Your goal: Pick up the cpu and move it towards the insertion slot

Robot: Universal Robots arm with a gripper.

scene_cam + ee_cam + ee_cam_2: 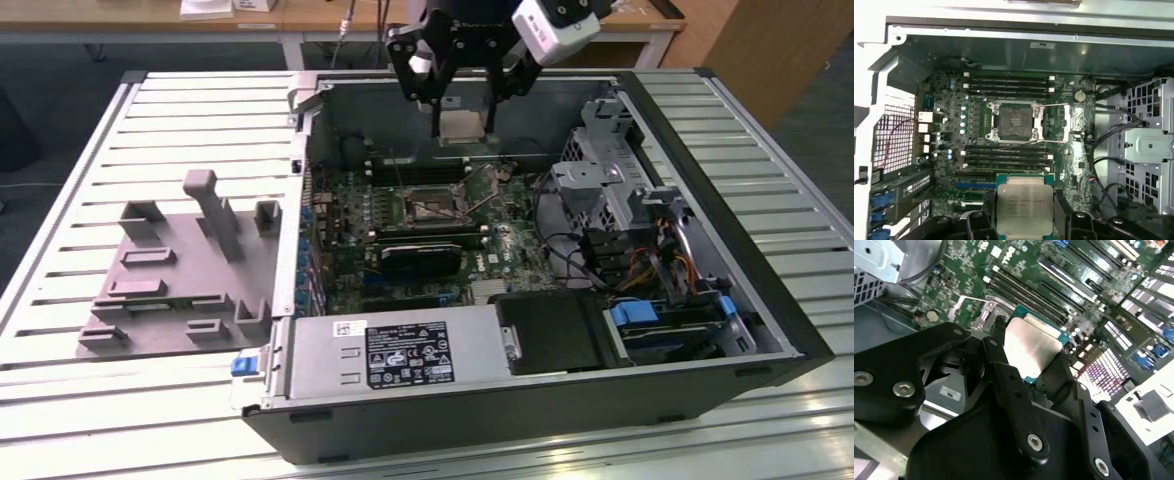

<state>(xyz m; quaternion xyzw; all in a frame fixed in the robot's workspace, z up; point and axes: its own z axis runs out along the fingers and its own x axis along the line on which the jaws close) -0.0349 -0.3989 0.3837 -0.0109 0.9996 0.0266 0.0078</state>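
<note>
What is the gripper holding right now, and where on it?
The gripper holds the cpu, fingers clamped on two opposite edges.

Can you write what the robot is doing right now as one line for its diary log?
gripper: shut on cpu | cpu: lifted above the board, inside open computer case | insertion slot: open, empty

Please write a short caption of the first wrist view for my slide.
The tool holds the cpu above the motherboard, apart from the empty insertion slot.
</note>
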